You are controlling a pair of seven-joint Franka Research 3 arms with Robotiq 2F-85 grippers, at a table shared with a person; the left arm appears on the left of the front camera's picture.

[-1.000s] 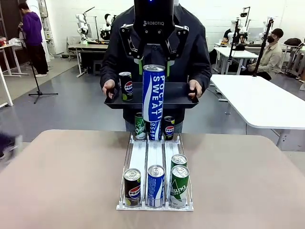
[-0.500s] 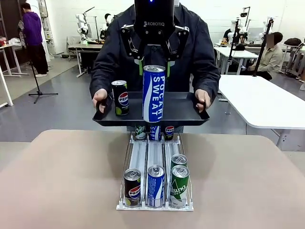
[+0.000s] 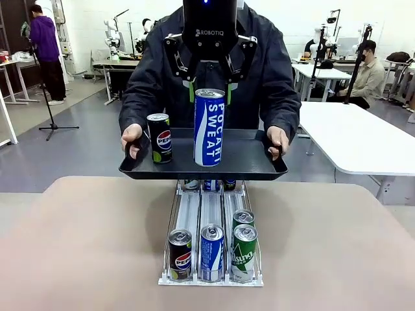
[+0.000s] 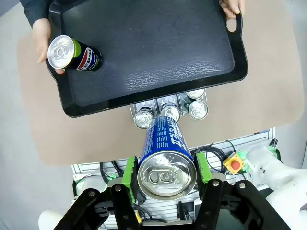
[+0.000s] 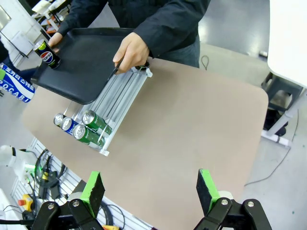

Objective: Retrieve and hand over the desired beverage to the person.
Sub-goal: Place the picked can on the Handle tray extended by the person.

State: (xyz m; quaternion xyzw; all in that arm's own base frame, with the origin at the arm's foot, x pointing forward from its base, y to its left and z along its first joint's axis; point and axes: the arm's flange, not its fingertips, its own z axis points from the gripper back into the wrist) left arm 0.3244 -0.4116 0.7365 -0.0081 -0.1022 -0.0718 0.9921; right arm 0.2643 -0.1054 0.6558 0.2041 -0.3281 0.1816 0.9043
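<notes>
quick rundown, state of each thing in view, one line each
left gripper: shut on the Pocari Sweat can
Pocari Sweat can: upright, held in front of the tray
tray: held level by the person's hands
Pepsi can: upright on the tray
right gripper: open, holding nothing
rack: on the table, cans upright at its front

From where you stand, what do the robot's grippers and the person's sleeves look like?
The left gripper is black with linked fingers, green pads and white ROBOTIQ lettering. The right gripper matches: black, green pads. The person wears long dark navy jacket sleeves.
</notes>
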